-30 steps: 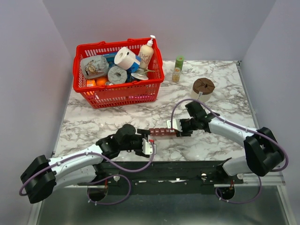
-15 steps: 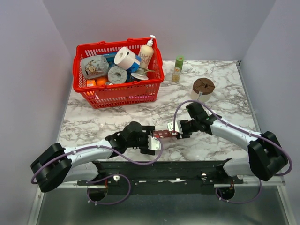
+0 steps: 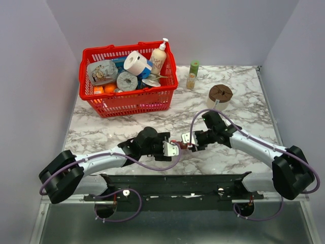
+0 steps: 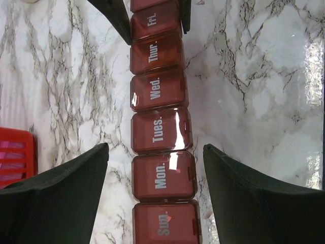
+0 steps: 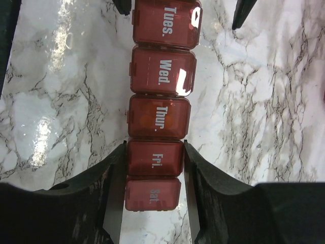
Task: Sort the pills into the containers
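Observation:
The containers are one maroon strip of day-labelled compartments (image 3: 181,146), all lids shut, held up above the marble between the two grippers. My right gripper (image 3: 192,144) is shut on it, with the jaws pressing both sides of the "Fri." compartment (image 5: 155,160). My left gripper (image 3: 170,149) is open. Its fingers straddle the "Mon." compartment (image 4: 163,175) near the strip's "Sun." end, with a gap on each side and no contact. No pills show in any view.
A red basket (image 3: 99,105) full of groceries stands at the back left; its corner shows in the left wrist view (image 4: 15,155). A small green-capped bottle (image 3: 193,74) and a round white tub with a brown top (image 3: 219,96) stand at the back right.
My left arm has reached to the right, and its open gripper now straddles the strip's left end. The right gripper has kept its hold on the strip and barely moved.

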